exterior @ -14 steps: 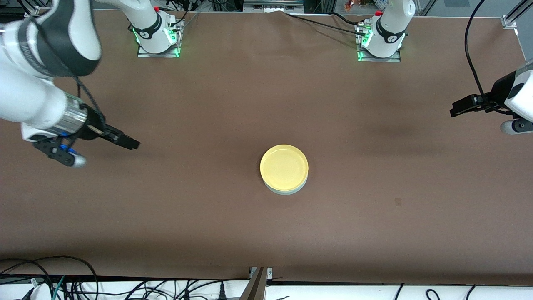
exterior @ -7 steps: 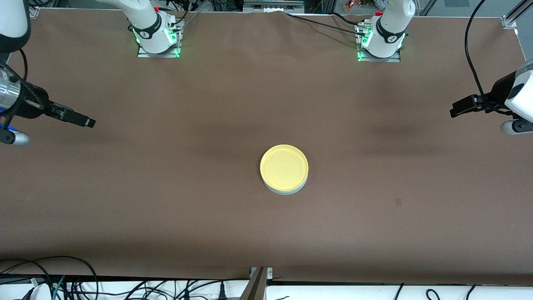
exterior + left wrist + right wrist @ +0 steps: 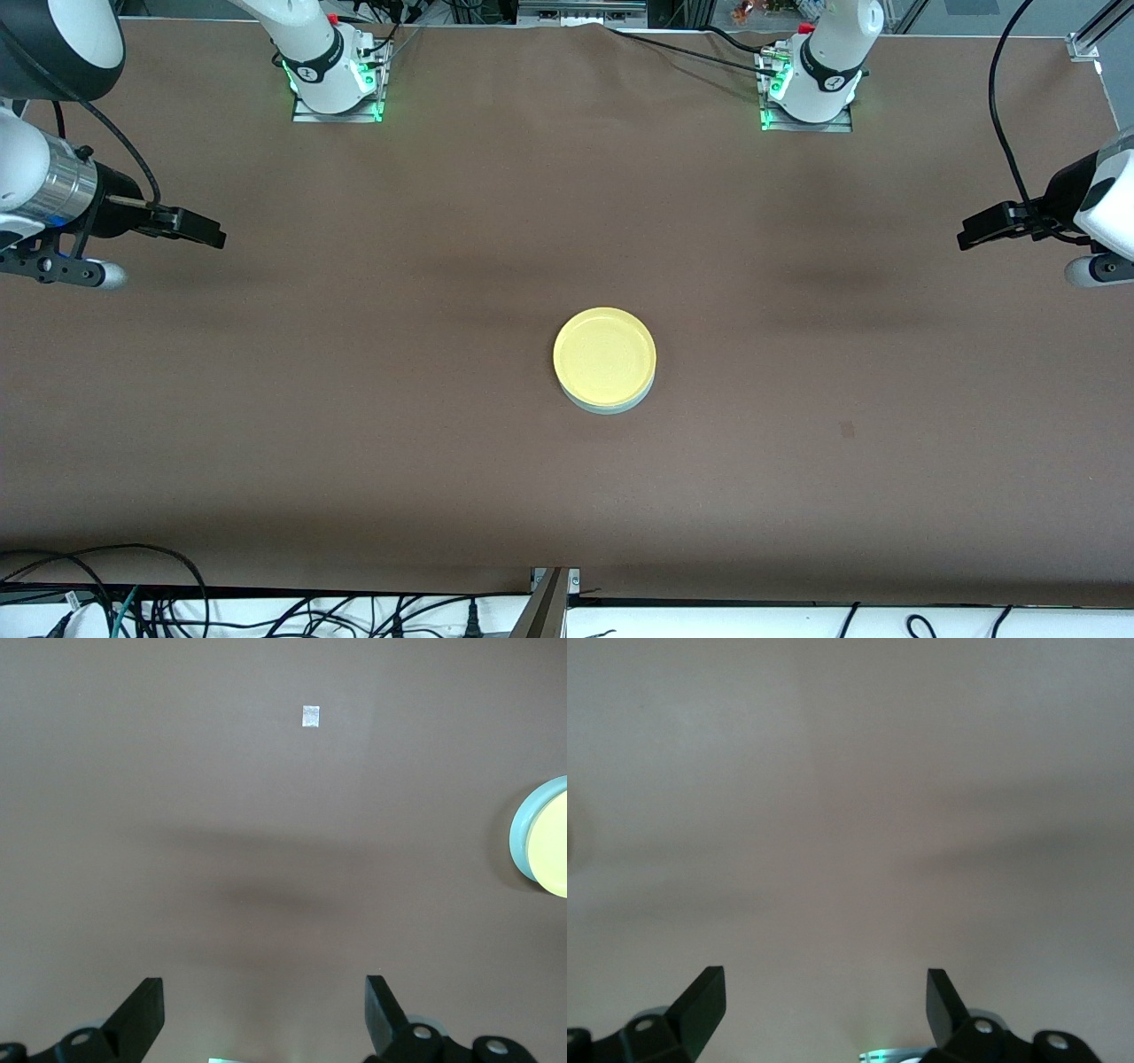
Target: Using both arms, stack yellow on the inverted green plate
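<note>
You have a bright yellow plate (image 3: 604,354) with a pale mint-green plate (image 3: 611,407) showing as a thin rim under it, both on a plain matte brown table (image 3: 567,487). Your arms are white with black bands, the right gripper (image 3: 199,230) and left gripper (image 3: 983,228) black. A small pale square patch (image 3: 310,717) marks the brown surface.

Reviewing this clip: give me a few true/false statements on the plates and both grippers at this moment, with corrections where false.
1. The yellow plate sits on top of the green plate. True.
2. The left gripper is shut on the yellow plate. False: it is open and empty, over bare table toward the left arm's end.
3. The right gripper is open and holds nothing. True.
4. The two plates lie side by side, apart. False: they are stacked, with only the green plate's edge showing under the yellow plate.
</note>
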`<state>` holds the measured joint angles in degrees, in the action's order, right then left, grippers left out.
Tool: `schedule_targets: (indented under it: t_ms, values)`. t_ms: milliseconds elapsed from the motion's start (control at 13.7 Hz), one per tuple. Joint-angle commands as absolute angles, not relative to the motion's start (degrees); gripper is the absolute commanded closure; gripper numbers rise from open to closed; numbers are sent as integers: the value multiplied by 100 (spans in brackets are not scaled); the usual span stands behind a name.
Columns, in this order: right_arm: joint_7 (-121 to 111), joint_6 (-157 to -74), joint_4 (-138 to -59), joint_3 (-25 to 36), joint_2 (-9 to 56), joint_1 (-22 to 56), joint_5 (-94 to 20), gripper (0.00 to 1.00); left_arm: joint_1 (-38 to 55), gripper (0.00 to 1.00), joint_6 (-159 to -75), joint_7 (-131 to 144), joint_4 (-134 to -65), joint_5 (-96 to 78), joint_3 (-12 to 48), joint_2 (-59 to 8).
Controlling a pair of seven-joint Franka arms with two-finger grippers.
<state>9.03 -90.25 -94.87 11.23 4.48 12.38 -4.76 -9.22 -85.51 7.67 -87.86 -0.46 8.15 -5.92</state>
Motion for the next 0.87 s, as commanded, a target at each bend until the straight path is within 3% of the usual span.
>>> schedule_targets:
  t_ms: [0, 801]
  values:
    - [257, -9438, -10483, 433, -420, 337, -387, 0, -949, 0, -8499, 668, -8596, -88, 817, -694]
    - [-149, -9404, -10450, 273, -510, 105, -343, 0, -958, 0, -8499, 659, -8587, -97, 817, -721]
